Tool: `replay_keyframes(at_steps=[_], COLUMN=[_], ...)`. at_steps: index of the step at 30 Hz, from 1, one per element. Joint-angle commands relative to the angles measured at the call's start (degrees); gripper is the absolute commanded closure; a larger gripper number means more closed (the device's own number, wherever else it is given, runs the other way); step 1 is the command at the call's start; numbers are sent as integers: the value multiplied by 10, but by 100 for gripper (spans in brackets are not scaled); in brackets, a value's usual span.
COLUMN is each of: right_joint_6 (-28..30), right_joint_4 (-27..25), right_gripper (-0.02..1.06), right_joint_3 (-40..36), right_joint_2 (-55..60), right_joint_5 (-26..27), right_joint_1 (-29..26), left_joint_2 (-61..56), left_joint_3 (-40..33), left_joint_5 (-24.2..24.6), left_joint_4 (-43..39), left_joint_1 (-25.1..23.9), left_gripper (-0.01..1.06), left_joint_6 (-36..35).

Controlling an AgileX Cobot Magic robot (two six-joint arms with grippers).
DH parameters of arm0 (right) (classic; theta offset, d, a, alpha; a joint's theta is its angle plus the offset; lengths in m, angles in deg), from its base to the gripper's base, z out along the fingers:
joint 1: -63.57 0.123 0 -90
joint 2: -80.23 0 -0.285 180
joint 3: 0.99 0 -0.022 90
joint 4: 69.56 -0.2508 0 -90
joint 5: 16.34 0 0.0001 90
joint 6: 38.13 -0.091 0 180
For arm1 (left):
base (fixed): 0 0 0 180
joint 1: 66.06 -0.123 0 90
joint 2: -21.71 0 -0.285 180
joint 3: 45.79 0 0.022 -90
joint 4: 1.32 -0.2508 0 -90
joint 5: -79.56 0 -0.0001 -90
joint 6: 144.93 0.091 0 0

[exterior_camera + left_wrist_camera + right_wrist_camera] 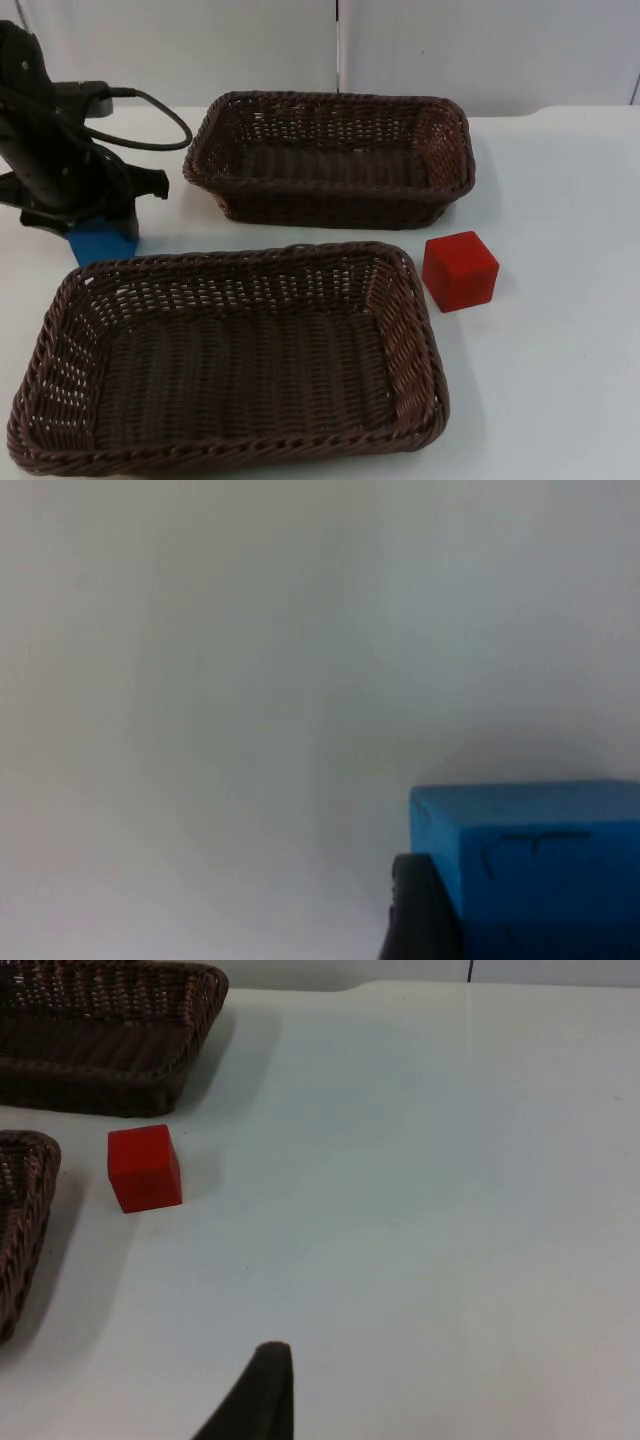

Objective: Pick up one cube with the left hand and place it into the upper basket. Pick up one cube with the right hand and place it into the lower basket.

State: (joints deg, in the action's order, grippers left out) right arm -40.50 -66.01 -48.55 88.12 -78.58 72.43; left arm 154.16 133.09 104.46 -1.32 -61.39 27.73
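Cubes, two in number, lie on my white table top point(560, 380). The solid blue cube point(102, 241) sits at the far left, just beyond the far left corner of the lower dark brown woven wicker basket point(230, 360); in my left wrist view its top face point(540, 855) carries a faint dark scratch, and a black fingertip point(425, 910) stands touching its side. The solid red cube point(460, 271) rests to the right, just beside the far right corner of the lower basket and near the front right corner of the upper dark brown woven wicker basket point(330, 160); its edges are crisp and its faces plain, as my right wrist view point(145, 1167) also shows. Both baskets are rectangular, with open-weave walls and ribbed floors, and neither holds a cube.

My left claw point(100, 225) is down at the blue cube, with my black left arm point(50, 140) above it. The arm covers the far part of the cube, so that just its near blue face is exposed from above. The second finger is out of sight, and I cannot tell whether the claw is clamped on the cube or merely standing around it.

My right claw is represented by one black fingertip point(262, 1390) over bare table, well apart from the red cube; its partner is cut off, but the fingers are apart. The lower basket's near rim is just inside the picture's edge in the top view.
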Motion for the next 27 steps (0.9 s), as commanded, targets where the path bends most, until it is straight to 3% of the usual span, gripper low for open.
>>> replay_keyframes(at_steps=[1,2,16,27], right_joint_6=[5,5,6,6], right_joint_4=[4,4,4,4], right_gripper=[0,0,0,0], right_joint_3=[-1,-1,-1,-1], right_joint_2=[-1,-1,-1,-1], right_joint_5=[4,4,4,4], right_joint_1=[-3,-3,-3,-3], left_joint_2=[-21,-34,-211,-219], left_joint_3=[2,2,2,2], left_joint_5=[19,21,48,68], left_joint_4=[5,5,7,6], left_joint_1=[-1,-1,0,0], left_gripper=[94,105,105,105], left_joint_6=[0,0,0,0])
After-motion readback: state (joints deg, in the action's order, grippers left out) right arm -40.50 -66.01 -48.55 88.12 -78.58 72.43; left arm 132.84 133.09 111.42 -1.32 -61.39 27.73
